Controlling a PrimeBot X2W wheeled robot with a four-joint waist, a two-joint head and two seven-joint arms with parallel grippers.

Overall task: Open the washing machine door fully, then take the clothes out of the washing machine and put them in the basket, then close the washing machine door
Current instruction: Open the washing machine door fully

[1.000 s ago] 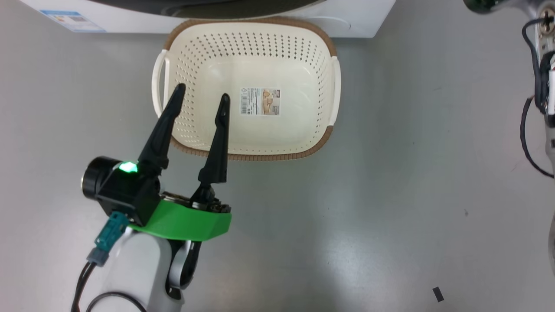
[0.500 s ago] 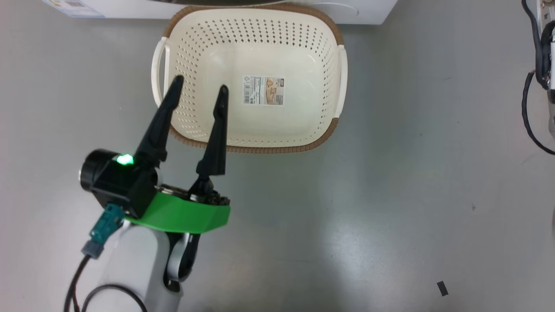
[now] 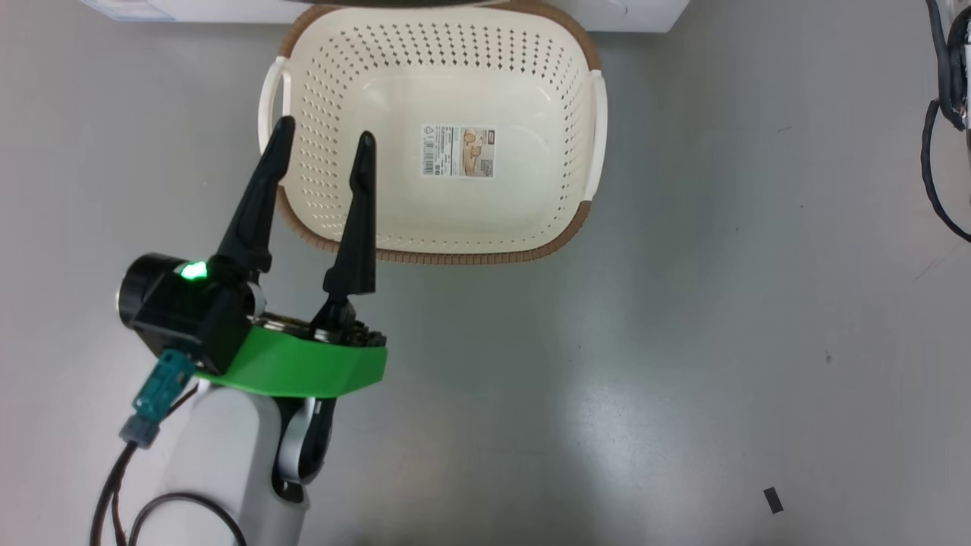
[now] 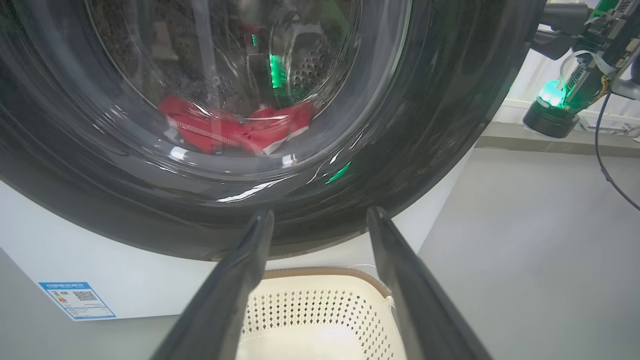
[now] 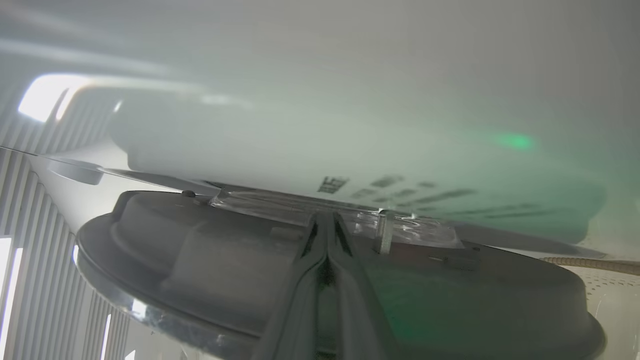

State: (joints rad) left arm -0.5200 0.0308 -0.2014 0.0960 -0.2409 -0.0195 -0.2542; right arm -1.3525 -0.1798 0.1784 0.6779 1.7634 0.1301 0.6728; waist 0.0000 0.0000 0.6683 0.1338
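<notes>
The cream basket stands on the floor before the washing machine. It holds nothing but its paper label. My left gripper hangs open over the basket's near left corner, with nothing between its fingers. In the left wrist view the left gripper points at the washing machine door. Red clothes lie in the drum behind the glass. My right gripper is shut, its tips at the door's edge by a clear plastic piece. The right arm's wrist shows beside the door's right rim.
Grey floor stretches to the right of the basket and towards me. The right arm's black cables hang at the right edge. A small black mark lies on the floor. A blue sticker marks the machine's lower front.
The head camera has shifted, so the basket and machine sit higher in the picture. My left gripper stays open over the basket's left side, a little further left.
</notes>
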